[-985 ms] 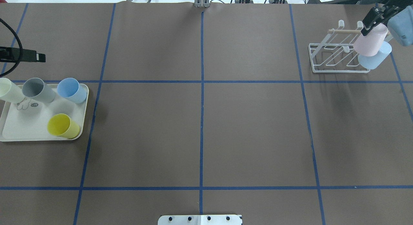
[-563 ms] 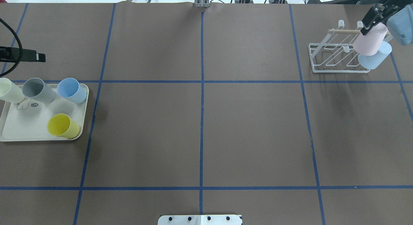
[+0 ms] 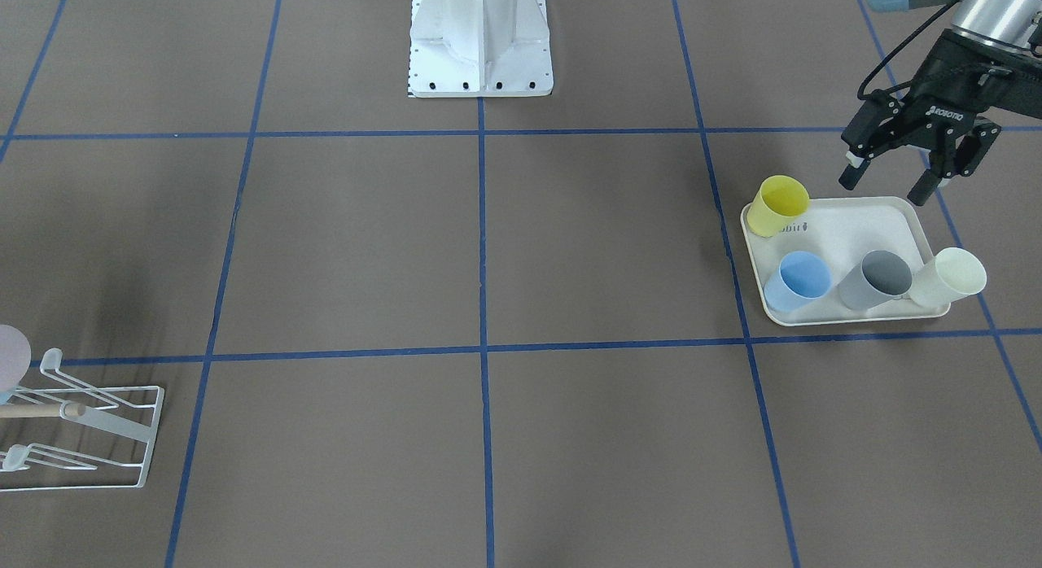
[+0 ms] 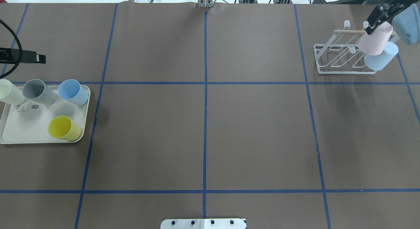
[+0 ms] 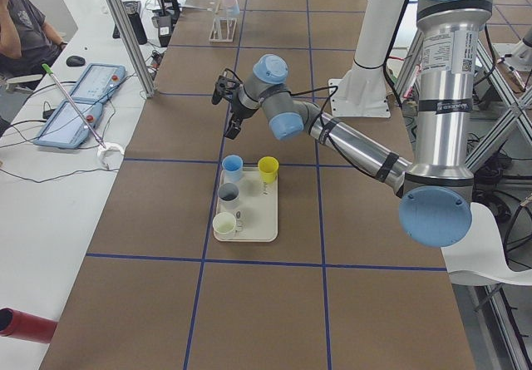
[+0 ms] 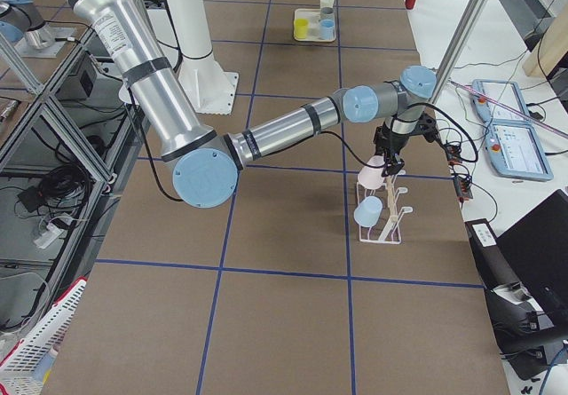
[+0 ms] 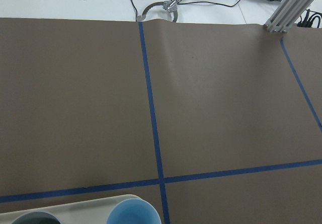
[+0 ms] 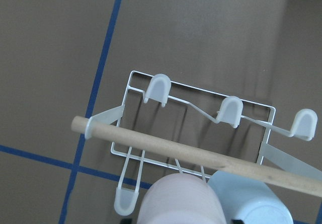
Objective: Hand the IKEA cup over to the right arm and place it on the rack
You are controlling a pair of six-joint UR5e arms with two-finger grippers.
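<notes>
The handover looks finished: the right gripper [image 4: 377, 20] has its fingers closed on the base of the pink IKEA cup [image 4: 374, 42], which hangs mouth-down over the far right end of the rack [image 4: 351, 50], just beside a light blue cup [image 4: 380, 58] already hung there. Whether the pink cup sits on a peg yet I cannot tell, so seating and release appear to remain.

The left gripper [image 3: 885, 187] hovers over the far edge of the tray [image 3: 863, 214], fingers spread wide and empty (four more cups stand there).

The cups are smooth, matte, tapered plastic tumblers. The rack is thin white wire with rounded upturned pegs and a pale wooden dowel [image 4: 349, 31]. The table [image 4: 256, 130] is dull brown, gridded with blue tape.
</notes>
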